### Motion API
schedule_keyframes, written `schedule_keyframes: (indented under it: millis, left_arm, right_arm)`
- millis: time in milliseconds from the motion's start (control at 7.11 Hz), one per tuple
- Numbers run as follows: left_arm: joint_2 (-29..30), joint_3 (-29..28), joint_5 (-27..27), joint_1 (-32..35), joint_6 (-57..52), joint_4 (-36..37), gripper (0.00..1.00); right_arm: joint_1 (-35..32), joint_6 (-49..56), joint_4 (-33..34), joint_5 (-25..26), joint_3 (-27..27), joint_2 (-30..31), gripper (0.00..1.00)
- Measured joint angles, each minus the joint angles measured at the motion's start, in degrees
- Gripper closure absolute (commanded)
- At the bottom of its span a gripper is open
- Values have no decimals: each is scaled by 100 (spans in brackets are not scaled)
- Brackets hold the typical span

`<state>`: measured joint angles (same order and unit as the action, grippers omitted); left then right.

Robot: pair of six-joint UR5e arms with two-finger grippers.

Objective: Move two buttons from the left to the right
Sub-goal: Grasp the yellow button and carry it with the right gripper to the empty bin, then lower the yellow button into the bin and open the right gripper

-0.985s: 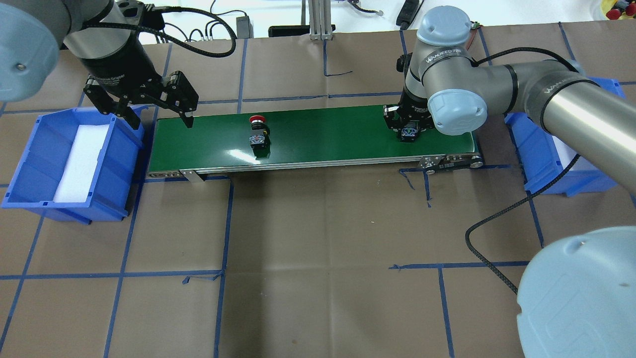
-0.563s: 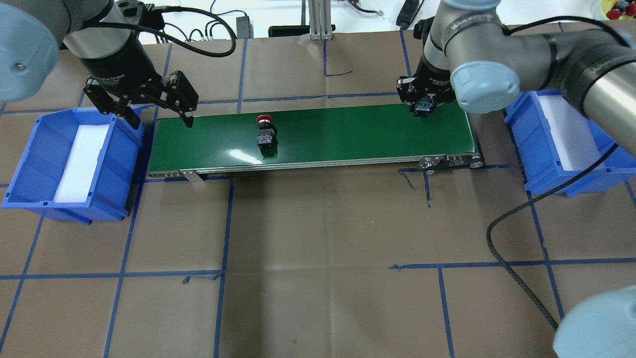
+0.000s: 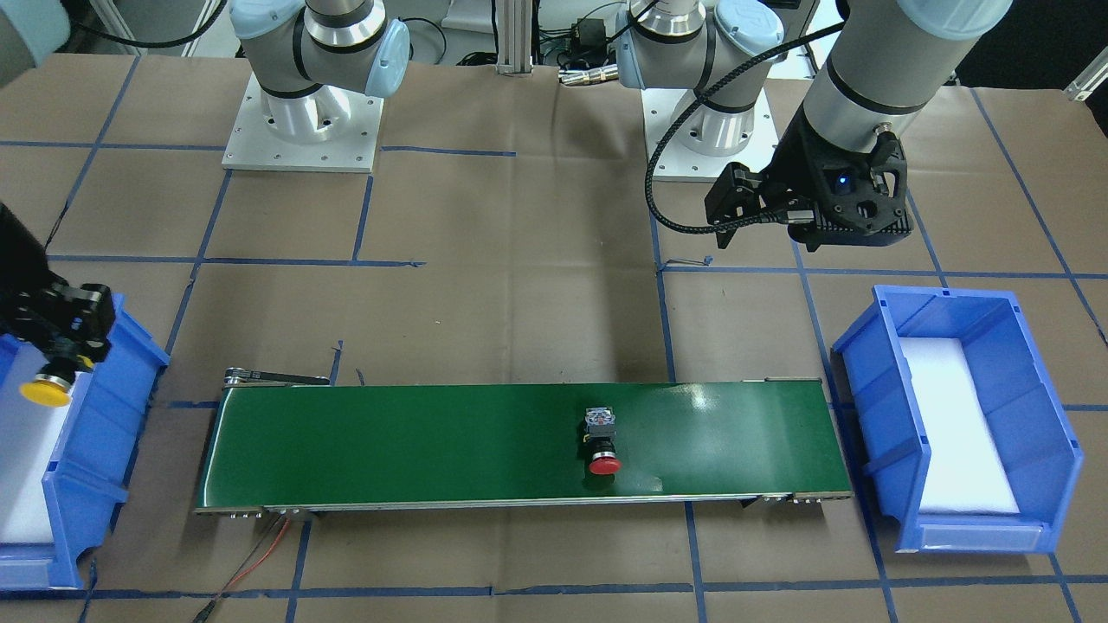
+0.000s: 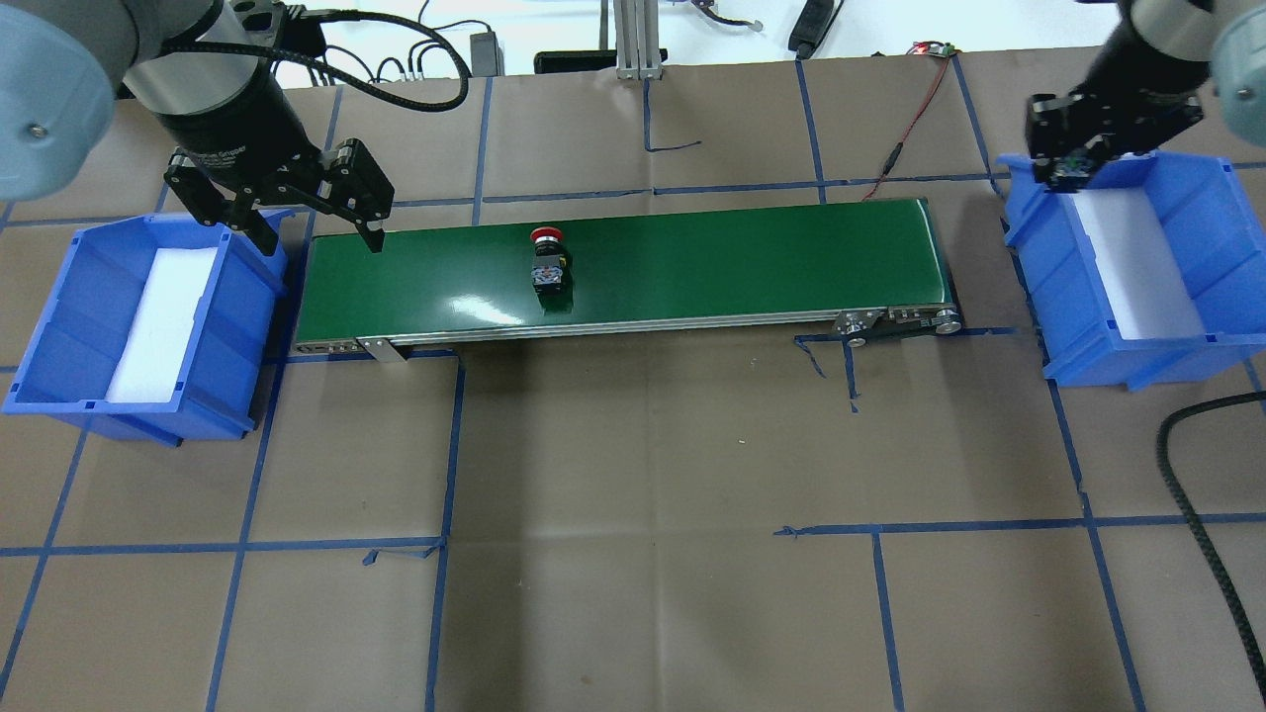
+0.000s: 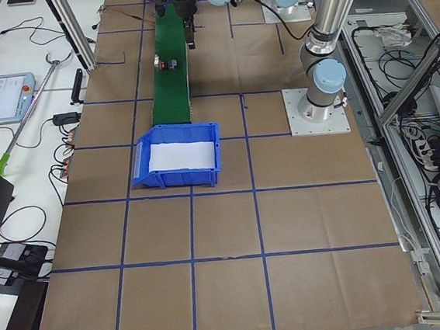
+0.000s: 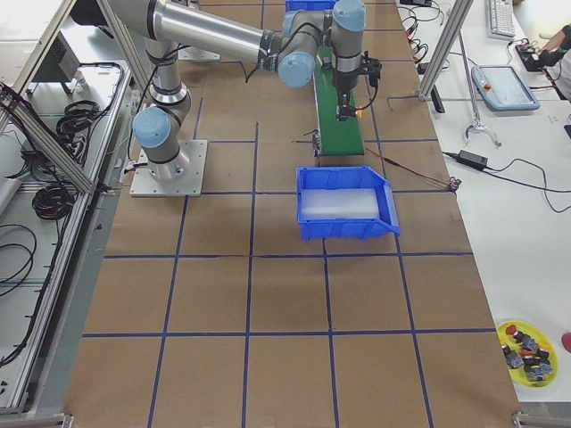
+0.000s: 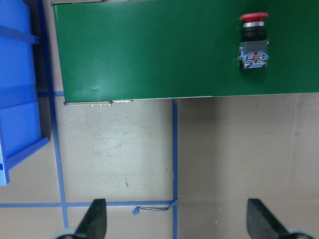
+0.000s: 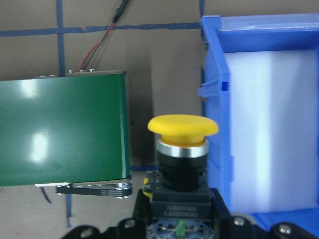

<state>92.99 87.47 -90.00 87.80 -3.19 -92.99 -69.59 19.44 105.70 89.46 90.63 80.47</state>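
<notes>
Yellow-capped button (image 8: pixel 183 144) hangs sideways in my right gripper (image 4: pixel 1073 170), clamped by its block body at the rim of the right bin (image 4: pixel 1137 358), I judge for a drop, while the red button (image 4: pixel 547 259) lies sideways midway along the conveyor (image 4: pixel 742 259) and the left gripper (image 4: pixel 321 240) hovers wide open, empty; the block hides the right fingertips.

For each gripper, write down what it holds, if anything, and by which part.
The right gripper holds the yellow button by its black block body, the cap left free. The left gripper is open, holding nothing.
</notes>
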Motion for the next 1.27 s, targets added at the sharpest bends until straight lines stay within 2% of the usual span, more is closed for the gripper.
schedule_keyframes:
  millis: [281,422,844,1266]
  left_arm:
    - [-6,6,0,-6,-5,0,0]
    - [-8,13,0,-6,-4,0,0]
    - [-9,19,0,-4,-6,0,0]
    - [-9,24,0,-5,-6,0,0]
  right_arm:
    - [886,1083,25,1,142,-82,96]
    - [1090,1354,181,-8,366,-191,96]
    - [1222,1563,1314,-7,1092,-627,95]
    - [1238,1580,1667,49,1222,-1064,95]
